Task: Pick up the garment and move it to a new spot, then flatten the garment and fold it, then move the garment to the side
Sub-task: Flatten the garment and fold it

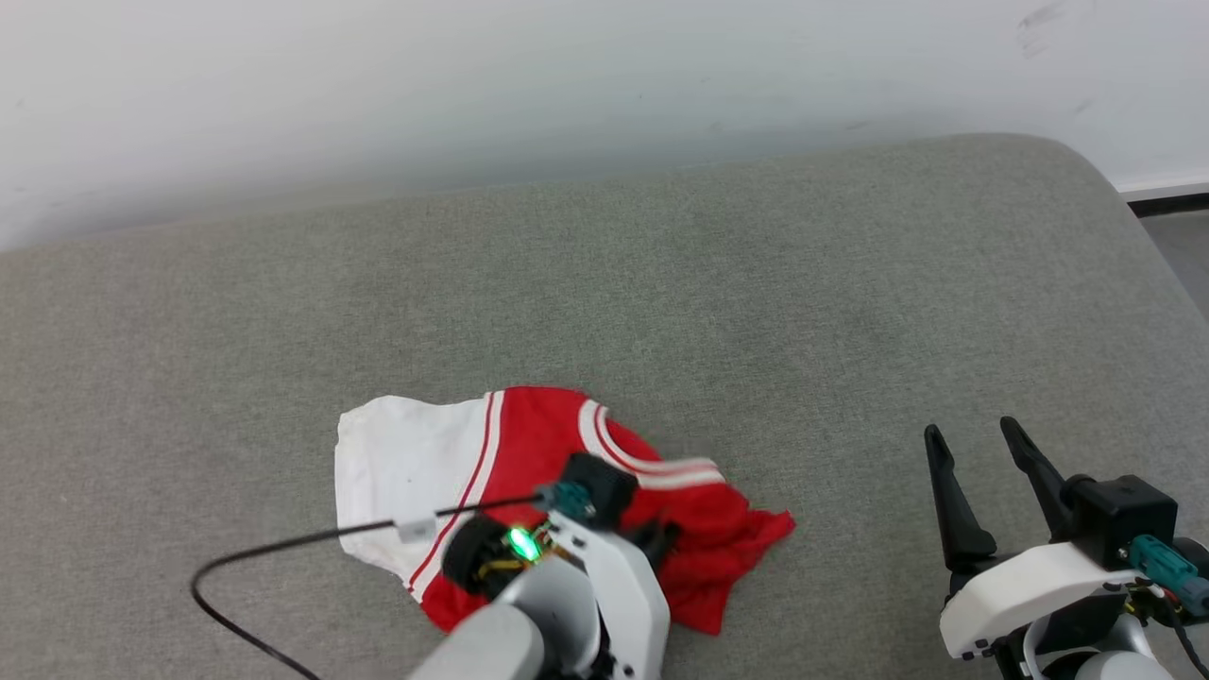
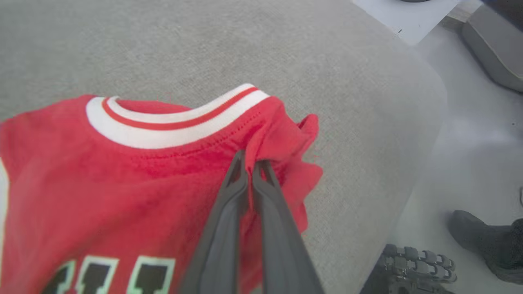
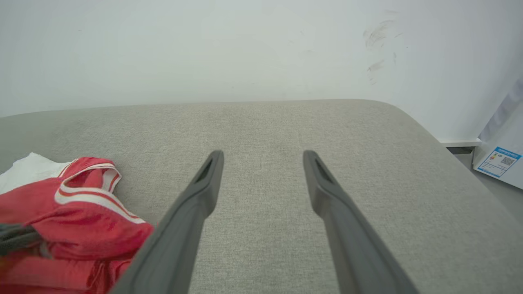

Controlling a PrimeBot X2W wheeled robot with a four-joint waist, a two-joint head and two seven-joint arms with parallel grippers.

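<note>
Crumpled garment at the pick-up stage. The soft bright red fabric T-shirt with white sleeves and striped trim (image 1: 538,453) lay bunched on the grey woven cushion (image 1: 661,283), near its front edge and left of centre. The left gripper (image 2: 250,161) had its two long dark fingers pressed together on a fold of red cloth just beside the striped collar band (image 2: 175,126). The right gripper (image 1: 971,427) stood well apart to the right, jaws spread wide and holding nothing. The lift would best be slow and straight up (a single pinch near the neck leaves the body of the shirt free to drag) until the hem cleared the cushion. The carry could then go toward the bare middle, where the idle right gripper could take a second corner.
</note>
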